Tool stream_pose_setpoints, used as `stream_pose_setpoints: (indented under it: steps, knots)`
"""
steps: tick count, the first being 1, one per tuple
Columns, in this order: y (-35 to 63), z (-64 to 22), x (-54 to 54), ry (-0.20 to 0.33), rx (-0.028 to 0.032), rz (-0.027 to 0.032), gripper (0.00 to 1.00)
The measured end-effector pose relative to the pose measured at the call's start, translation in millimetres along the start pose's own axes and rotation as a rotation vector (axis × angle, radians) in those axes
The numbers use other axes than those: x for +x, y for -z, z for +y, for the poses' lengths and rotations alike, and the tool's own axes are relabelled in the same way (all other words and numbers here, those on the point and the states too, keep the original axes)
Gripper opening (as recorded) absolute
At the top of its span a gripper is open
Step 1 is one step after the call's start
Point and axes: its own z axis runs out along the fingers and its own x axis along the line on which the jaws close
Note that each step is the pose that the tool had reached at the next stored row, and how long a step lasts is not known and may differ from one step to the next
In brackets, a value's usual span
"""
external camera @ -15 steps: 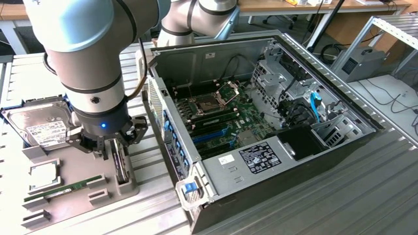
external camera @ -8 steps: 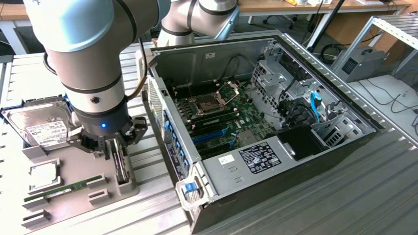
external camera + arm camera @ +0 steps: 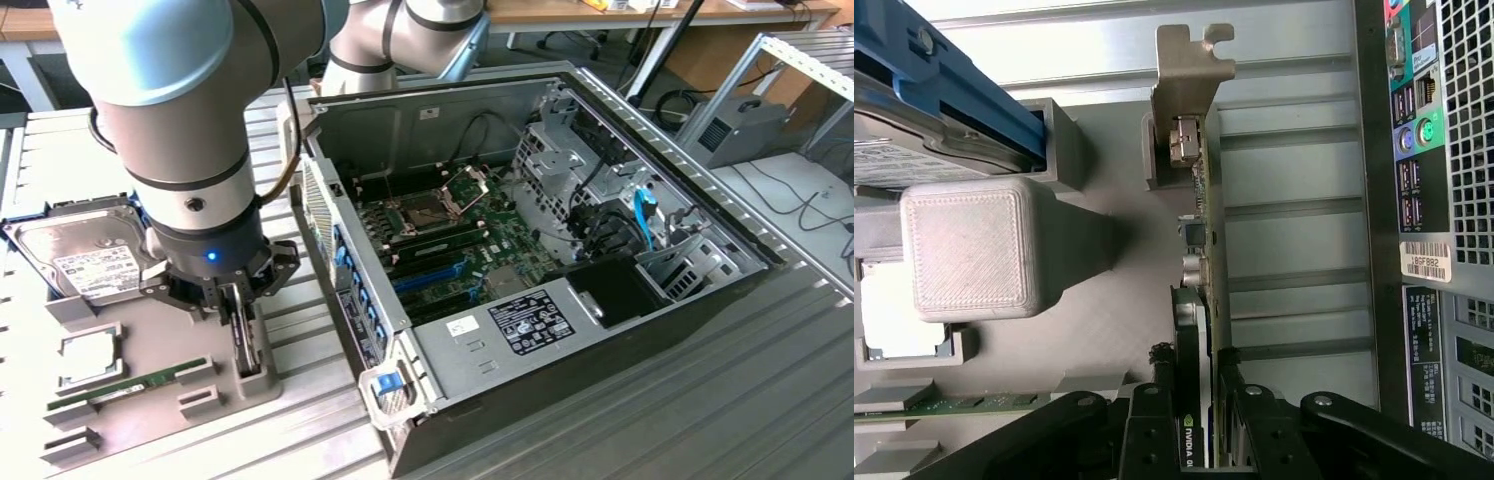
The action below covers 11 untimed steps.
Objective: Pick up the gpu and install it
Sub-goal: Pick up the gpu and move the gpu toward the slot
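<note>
At grey holder, my claw straddles upright gpu, jaws on both faces; clamped. Risk: loose or skewed pinch, card tilts, jams in holder.

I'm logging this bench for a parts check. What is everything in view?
gpu: one, black with silver bracket, on edge in the holder tray
hard drive: one, silver, white label, exterior view's left
memory stick: one, green, lying in the tray
holder tray: one, grey, beside the case
computer case: one, dark, open, exterior view's right
motherboard: one, green, inside the case
arm: one, silver-grey, over the tray
gripper: one, black, down at the gpu
</note>
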Motion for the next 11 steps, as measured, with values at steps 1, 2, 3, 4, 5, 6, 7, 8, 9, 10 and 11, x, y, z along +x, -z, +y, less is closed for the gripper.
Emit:
stream_pose_setpoints:
  steps: [1,2,3,4,5,6,7,8,9,10,11]
  knots:
    - [0.0,0.0,0.0,0.000,0.0000,0.0000,0.27]
    - [0.0,0.0,0.0,0.000,0.0001,0.0001,0.27]
    - [0.0,0.0,-0.2,0.004,0.0001,0.0003,0.27]
    - [0.0,0.0,-0.2,0.017,0.0003,0.0008,0.27]
    - [0.0,0.0,-0.2,0.023,0.0003,0.0010,0.27]
    - [0.0,0.0,-0.2,0.024,0.0003,0.0011,0.27]
    - [0.0,0.0,-0.2,0.025,0.0003,0.0011,0.27]
    - [0.0,0.0,-0.2,0.030,0.0005,0.0014,0.27]
    - [0.0,0.0,-0.2,0.039,0.0006,0.0017,0.27]
    - [0.0,0.0,-0.2,0.049,0.0009,0.0021,0.27]
    - [0.0,0.0,-0.2,0.056,0.0009,0.0024,0.27]
